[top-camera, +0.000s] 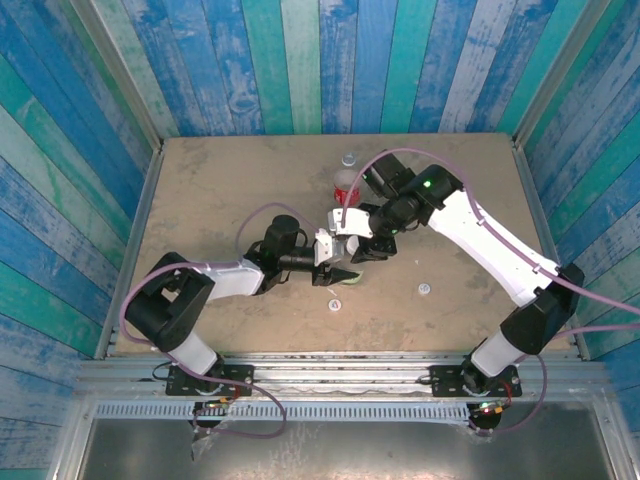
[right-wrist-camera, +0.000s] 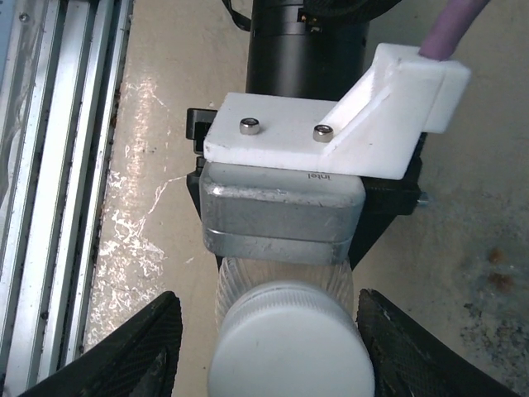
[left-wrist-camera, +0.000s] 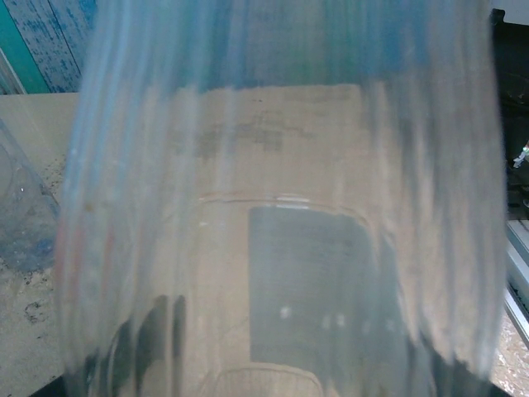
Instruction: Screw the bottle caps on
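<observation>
The right gripper's (right-wrist-camera: 269, 347) dark fingers (right-wrist-camera: 153, 351) stand apart on either side of a white cap (right-wrist-camera: 289, 351), with a strip of table visible between the left finger and the cap's rim and the right finger right up against the rim, so they have not yet closed on it. The cap sits on the mouth of the held bottle (right-wrist-camera: 331, 277). How far it is threaded on cannot be told. It lies straight ahead of the fingers and centred between them. The bottle's long axis looks upright and roughly in line with the right gripper's reach, so closing on the cap and then turning about that axis is likely the next move.

Just beyond the cap is the grey camera box (right-wrist-camera: 285, 215) on the left wrist, very near. The left gripper (top-camera: 335, 268) is clamped on the held bottle (left-wrist-camera: 281, 207), whose clear wall sits right up against its camera. From above, the right gripper (top-camera: 362, 250) meets it from the far right at mid-table.

The red-labelled bottle (top-camera: 342, 185) stands farther back. Two loose caps lie on the tan table (top-camera: 220, 200), one (top-camera: 335, 303) just in front of the left gripper and one (top-camera: 424, 288) off to the right. Blue-green plank walls (top-camera: 100, 150) close in three sides, and the crowding is between the two wrists
</observation>
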Robot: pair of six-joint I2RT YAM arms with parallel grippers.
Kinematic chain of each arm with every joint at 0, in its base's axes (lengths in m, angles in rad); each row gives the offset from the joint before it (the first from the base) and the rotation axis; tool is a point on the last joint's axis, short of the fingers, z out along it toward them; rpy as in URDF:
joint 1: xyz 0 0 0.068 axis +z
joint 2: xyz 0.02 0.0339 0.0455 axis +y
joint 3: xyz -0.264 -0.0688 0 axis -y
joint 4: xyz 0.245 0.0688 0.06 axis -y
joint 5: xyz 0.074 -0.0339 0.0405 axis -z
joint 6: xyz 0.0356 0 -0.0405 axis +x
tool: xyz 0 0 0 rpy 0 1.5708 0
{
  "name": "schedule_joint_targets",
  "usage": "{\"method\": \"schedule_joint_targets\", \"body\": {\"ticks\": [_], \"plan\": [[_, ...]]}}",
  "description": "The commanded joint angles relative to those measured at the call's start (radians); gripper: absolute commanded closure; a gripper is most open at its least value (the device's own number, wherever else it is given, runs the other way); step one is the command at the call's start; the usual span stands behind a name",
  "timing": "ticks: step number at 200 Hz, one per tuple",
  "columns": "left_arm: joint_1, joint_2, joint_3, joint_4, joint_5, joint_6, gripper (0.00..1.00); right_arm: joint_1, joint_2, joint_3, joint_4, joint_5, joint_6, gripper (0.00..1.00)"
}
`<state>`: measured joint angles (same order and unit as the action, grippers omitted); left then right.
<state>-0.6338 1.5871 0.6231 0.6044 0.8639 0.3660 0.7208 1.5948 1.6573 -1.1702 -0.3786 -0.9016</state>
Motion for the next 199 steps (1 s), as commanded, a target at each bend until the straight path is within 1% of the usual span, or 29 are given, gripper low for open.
{"method": "schedule_joint_targets", "body": {"ticks": [1,36,40,52,60,67,73,80,89,101,145,155,172,178,199], "plan": [[0.002,-0.069,-0.009,-0.002,0.018,0.002,0.44,0.007,0.014,0.019,-0.038,0.007,0.010,0.49],[0.002,-0.079,-0.015,0.001,0.013,0.000,0.43,0.008,0.014,0.034,-0.050,0.013,0.014,0.73],[0.003,-0.080,-0.016,0.003,0.013,0.001,0.42,0.008,0.013,0.035,-0.050,0.012,0.015,0.74],[0.003,-0.082,-0.017,0.011,0.012,-0.005,0.39,0.008,0.007,0.038,-0.048,0.006,0.014,0.75],[0.003,-0.084,-0.017,0.017,0.016,-0.012,0.35,0.008,0.004,0.039,-0.048,-0.002,0.014,0.75],[0.003,-0.087,-0.020,0.028,0.021,-0.018,0.30,0.009,0.001,0.041,-0.048,-0.009,0.012,0.75],[0.003,-0.090,-0.024,0.046,0.024,-0.029,0.23,0.008,-0.002,0.041,-0.048,-0.015,0.008,0.75],[0.002,-0.094,-0.035,0.077,0.028,-0.046,0.17,0.008,-0.008,0.041,-0.048,-0.026,0.005,0.75],[0.003,-0.100,-0.047,0.114,0.034,-0.066,0.14,0.008,-0.018,0.037,-0.042,-0.042,0.002,0.75],[0.003,-0.105,-0.054,0.145,0.044,-0.087,0.12,0.007,-0.035,0.025,-0.025,-0.063,0.000,0.75],[0.003,-0.122,-0.077,0.238,0.067,-0.152,0.16,-0.010,-0.105,-0.042,0.065,-0.165,0.000,0.75],[0.003,-0.125,-0.077,0.244,0.080,-0.158,0.20,-0.015,-0.122,-0.060,0.089,-0.187,0.002,0.75],[0.003,-0.129,-0.080,0.263,0.094,-0.176,0.32,-0.018,-0.143,-0.093,0.123,-0.194,0.012,0.75],[0.002,-0.130,-0.083,0.272,0.098,-0.184,0.35,-0.018,-0.147,-0.103,0.128,-0.195,0.015,0.75],[0.002,-0.136,-0.096,0.311,0.105,-0.208,0.36,-0.024,-0.155,-0.124,0.133,-0.195,0.023,0.75]]}}
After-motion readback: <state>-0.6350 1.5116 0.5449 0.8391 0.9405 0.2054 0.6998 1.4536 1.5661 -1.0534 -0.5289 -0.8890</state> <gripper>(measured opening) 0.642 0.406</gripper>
